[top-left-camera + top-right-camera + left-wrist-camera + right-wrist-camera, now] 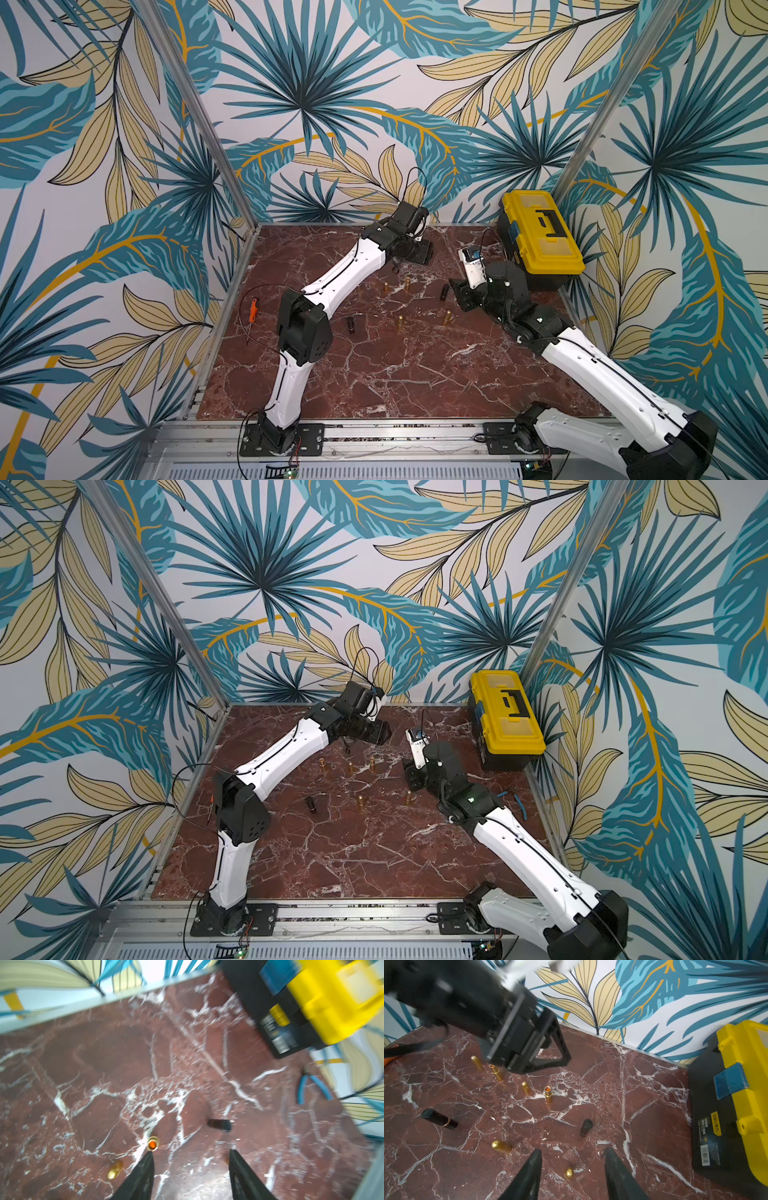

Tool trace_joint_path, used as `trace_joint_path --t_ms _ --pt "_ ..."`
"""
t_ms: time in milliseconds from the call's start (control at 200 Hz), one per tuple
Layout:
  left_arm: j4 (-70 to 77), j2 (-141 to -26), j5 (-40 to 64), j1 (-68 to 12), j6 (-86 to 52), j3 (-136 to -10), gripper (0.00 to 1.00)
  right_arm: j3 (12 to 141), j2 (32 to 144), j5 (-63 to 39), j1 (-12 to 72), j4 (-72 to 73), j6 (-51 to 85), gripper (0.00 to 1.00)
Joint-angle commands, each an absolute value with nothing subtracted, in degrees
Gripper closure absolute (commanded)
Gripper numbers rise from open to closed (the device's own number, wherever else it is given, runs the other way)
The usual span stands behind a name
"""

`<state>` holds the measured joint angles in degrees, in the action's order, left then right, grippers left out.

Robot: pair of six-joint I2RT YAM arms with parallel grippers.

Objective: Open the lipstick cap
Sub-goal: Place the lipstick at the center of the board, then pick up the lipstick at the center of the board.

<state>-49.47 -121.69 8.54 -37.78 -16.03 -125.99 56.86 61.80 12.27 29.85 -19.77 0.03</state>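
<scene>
Several small gold lipsticks stand on the red marble table (374, 374). In the right wrist view two of them are uncapped: one (548, 1094) shows an orange stick, the other (496, 1072) stands by the left gripper body. A capped gold lipstick (569, 1172) stands below and between the fingers of my right gripper (572, 1152), which is open and apart from it. A black cap (586, 1128) stands just beyond. A black lipstick (439, 1119) stands upright. My left gripper (191, 1153) is open and empty, one fingertip close to the orange-tipped lipstick (153, 1144).
A yellow and black toolbox (540, 232) stands at the back right corner. An orange screwdriver (252, 309) lies by the left edge. Blue-handled pliers (517, 802) lie near the right wall. Patterned walls close in the table on three sides.
</scene>
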Motion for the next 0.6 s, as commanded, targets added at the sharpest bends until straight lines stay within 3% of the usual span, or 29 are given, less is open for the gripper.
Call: trace_joint_path --t_ms 0,215,596 --pt "-59.5 -127.0 12.7 -39.6 -17.2 -130.8 0.41 56.3 59.6 15.4 27.6 -22.0 3.3 0.5" --pt "-61.2 -133.0 12.3 -42.9 -17.1 -137.8 0.42 55.3 57.5 22.4 21.4 -27.0 8.7 0.48" --pt "-61.1 -142.0 9.4 -45.1 -16.6 -143.7 0.43 52.7 52.8 21.2 18.3 -28.9 9.7 0.47"
